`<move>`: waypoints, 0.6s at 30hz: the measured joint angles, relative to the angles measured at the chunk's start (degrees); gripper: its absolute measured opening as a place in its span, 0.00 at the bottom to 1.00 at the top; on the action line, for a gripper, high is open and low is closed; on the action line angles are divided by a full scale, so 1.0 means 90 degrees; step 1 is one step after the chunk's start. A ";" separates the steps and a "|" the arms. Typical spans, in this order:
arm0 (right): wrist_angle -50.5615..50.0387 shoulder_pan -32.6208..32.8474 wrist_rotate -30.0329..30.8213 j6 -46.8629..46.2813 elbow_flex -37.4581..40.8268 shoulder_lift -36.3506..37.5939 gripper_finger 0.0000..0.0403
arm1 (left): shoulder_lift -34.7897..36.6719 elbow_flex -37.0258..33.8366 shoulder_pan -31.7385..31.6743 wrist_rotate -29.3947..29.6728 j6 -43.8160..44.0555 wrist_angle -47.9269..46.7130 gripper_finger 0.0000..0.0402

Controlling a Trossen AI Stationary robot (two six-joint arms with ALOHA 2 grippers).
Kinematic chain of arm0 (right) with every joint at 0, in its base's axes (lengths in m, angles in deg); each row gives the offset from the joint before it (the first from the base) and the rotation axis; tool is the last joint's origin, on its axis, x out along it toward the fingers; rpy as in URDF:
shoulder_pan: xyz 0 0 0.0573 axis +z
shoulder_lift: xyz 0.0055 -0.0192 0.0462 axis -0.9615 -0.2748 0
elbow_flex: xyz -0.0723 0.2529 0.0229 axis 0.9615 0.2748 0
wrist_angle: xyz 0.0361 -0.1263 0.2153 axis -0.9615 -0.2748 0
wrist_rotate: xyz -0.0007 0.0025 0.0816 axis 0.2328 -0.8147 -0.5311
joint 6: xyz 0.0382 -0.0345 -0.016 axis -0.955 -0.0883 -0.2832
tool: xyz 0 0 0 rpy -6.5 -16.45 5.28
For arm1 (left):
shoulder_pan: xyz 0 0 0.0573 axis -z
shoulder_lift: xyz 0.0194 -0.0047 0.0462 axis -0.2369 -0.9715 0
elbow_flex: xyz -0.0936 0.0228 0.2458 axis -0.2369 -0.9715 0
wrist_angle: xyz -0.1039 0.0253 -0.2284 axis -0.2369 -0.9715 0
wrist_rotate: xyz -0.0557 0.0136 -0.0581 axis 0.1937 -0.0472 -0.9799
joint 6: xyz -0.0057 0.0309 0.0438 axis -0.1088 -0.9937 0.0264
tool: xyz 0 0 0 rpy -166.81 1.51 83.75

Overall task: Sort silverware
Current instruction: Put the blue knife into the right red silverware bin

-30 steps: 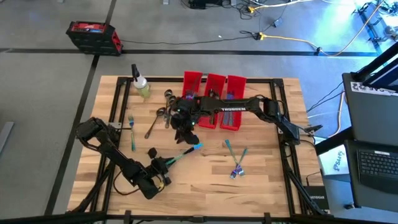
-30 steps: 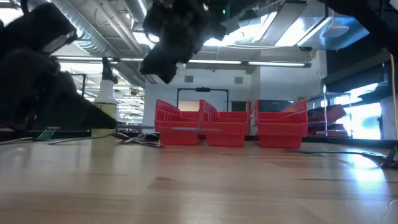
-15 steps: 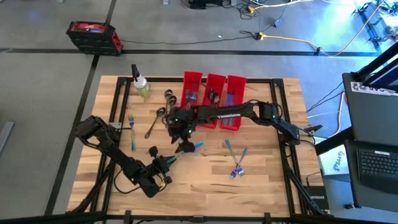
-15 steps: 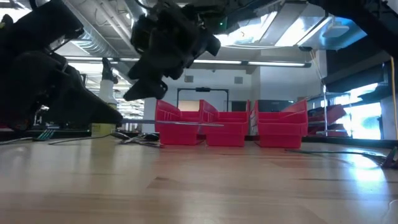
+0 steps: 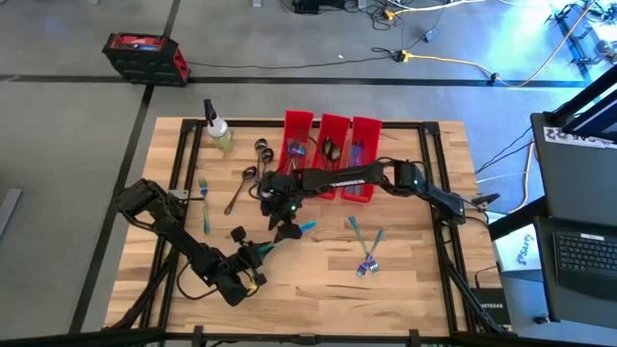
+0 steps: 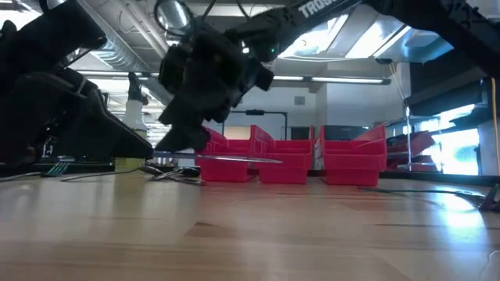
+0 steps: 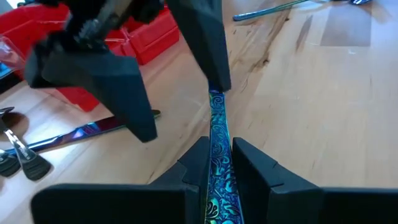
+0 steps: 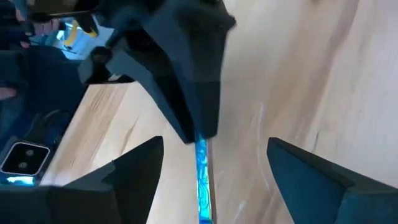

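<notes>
My left gripper (image 5: 260, 247), near the table's front left, is shut on one iridescent blue-teal piece of silverware (image 7: 217, 134). The piece sticks out toward the table's middle (image 5: 301, 228) and hangs level above the wood (image 6: 238, 158). My right gripper (image 5: 286, 226) reaches in from the right and stands open over the piece's free end. Its fingers (image 8: 134, 177) are on either side of the piece (image 8: 202, 177), and I see no touch. More silverware lies loose on the table: spoons (image 5: 253, 175), forks (image 5: 204, 202) and pieces at the right (image 5: 366, 253). My left gripper pinches the piece's patterned shaft (image 7: 217, 163) between its two fingers. The fingers come nearly level from the table's near left and lie along the piece. It is lifted clear of the table, about level, and its free end points away from the fingers.
Three long red bins (image 5: 333, 154) stand at the back middle with some silverware inside. A spray bottle (image 5: 220, 133) stands at the back left. Bare wood lies along the front and right of the table. A black frame (image 5: 439, 222) runs along the table's sides.
My right gripper has come down and slightly toward the front, from above the spoons by the bins to the free end of the held piece. My left gripper has stayed in place and kept hold of the piece.
</notes>
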 joint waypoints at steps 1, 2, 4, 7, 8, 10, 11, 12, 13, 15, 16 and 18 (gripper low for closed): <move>0.0010 0.0000 -0.0047 -0.0085 0.0000 -0.0012 0.67 | 0.0000 0.0000 0.0000 0.0001 -0.0004 0.0006 0.10; 0.0000 -0.0009 -0.0083 -0.0206 0.0000 -0.0027 0.67 | 0.0000 0.0000 0.0000 -0.0003 -0.0023 0.0009 0.10; 0.0046 -0.0010 -0.0180 -0.0376 -0.0009 -0.0068 0.67 | 0.0000 0.0000 0.0000 0.0002 -0.0059 0.0011 0.10; -0.0037 -0.0005 -0.0347 -0.0550 -0.0010 -0.0185 0.67 | 0.0000 0.0000 0.0000 0.0004 -0.0102 0.0008 0.10; -0.0076 -0.0005 -0.0392 -0.0640 -0.0006 -0.0212 0.67 | 0.0000 0.0000 0.0000 0.0007 -0.0104 0.0013 0.10; -0.0085 0.0002 -0.0464 -0.0782 0.0007 -0.0276 0.67 | 0.0000 0.0000 0.0000 0.0007 -0.0121 0.0006 0.10; -0.0028 0.0002 -0.0543 -0.0841 0.0000 -0.0287 0.67 | 0.0000 0.0000 0.0000 0.0012 -0.0121 0.0009 0.10; -0.0055 0.0002 -0.0642 -0.0897 0.0000 -0.0287 0.67 | 0.0000 0.0000 0.0000 0.0014 -0.0121 0.0010 0.10; -0.0071 0.0000 -0.0680 -0.0966 0.0000 -0.0287 0.67 | 0.0000 0.0000 0.0000 0.0017 -0.0121 0.0005 0.10; -0.0061 0.0000 -0.0675 -0.1002 0.0000 -0.0298 0.67 | 0.0000 0.0000 0.0000 0.0021 -0.0121 0.0008 0.10; -0.0060 0.0000 -0.0674 -0.1002 0.0000 -0.0308 0.67 | 0.0000 0.0000 0.0000 0.0026 -0.0121 0.0006 0.10; -0.0077 -0.0002 -0.0684 -0.1045 0.0000 -0.0316 0.64 | 0.0000 0.0000 0.0000 0.0026 -0.0121 0.0006 0.10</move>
